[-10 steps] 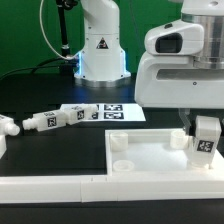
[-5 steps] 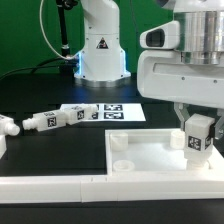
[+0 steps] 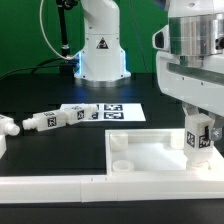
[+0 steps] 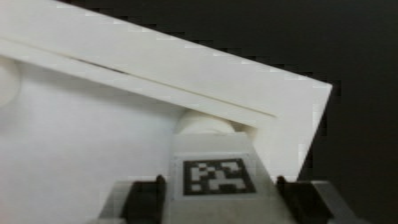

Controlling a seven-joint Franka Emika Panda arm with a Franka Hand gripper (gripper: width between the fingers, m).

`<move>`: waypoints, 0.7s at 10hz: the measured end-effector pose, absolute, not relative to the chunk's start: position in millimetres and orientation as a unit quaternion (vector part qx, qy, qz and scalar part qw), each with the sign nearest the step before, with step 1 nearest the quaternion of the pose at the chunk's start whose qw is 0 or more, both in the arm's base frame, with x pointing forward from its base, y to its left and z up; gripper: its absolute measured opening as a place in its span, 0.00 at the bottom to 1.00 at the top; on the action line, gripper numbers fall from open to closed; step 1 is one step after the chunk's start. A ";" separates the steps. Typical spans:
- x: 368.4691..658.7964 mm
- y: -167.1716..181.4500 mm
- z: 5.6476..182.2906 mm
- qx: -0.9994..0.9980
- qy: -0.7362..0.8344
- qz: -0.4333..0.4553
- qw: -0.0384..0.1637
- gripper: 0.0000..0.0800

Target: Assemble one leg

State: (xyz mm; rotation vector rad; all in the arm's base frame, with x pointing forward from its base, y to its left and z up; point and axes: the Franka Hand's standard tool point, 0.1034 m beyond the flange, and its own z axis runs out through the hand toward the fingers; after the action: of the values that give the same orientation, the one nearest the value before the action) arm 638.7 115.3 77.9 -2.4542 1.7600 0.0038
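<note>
One item held? asks the operator.
Arm: Yes. My pincer is clamped on the leg.
Operator: Orientation?
Arm: Long axis vertical, lower end pointing down at the white panel, at its corner on the exterior view's right. The tag faces that camera. Contact with the panel: cannot tell.

tagged leg between gripper fingers, at white panel corner

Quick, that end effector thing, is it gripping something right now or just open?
End effector: closed on the leg, which it holds upright by the corner of the white panel.
</note>
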 end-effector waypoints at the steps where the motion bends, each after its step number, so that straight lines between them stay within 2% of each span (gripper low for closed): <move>1: 638.9 115.5 78.0 -0.823 0.565 -0.001 0.059 0.36; 2: 639.8 116.0 79.0 -0.860 0.508 -0.006 0.059 0.63; 3: 640.4 113.7 79.1 -0.904 0.424 -0.014 0.055 0.63; 4: 640.8 111.0 79.2 -0.933 0.355 -0.019 0.051 0.78; 5: 641.6 106.6 79.9 -0.963 0.265 -0.027 0.046 0.80; 7: 642.6 102.7 79.8 -0.976 0.212 -0.034 0.045 0.81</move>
State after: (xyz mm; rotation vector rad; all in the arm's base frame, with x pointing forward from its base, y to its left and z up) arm 642.6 102.7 79.8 -2.9801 0.6473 -0.1047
